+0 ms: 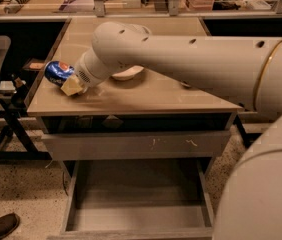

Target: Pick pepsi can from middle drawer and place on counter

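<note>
At the counter's [146,96] left edge, the gripper's [67,81] fingers [72,87] clamp the pepsi can [57,71].

Blue pepsi can [56,72] in seemingly yellowish tool [67,81].

Arm [181,59] is seen as a smooth cream-white tube w/ small dark round holes along its top. A thin gold ring is noted at the wide section, view's rt. A perforated grille patch is shown at the tapered wrist. Gripper [67,82] is found at arm's tip, view's left; a pale yellow finger pad [72,87] is pressed to pepsi can [56,71].
</note>
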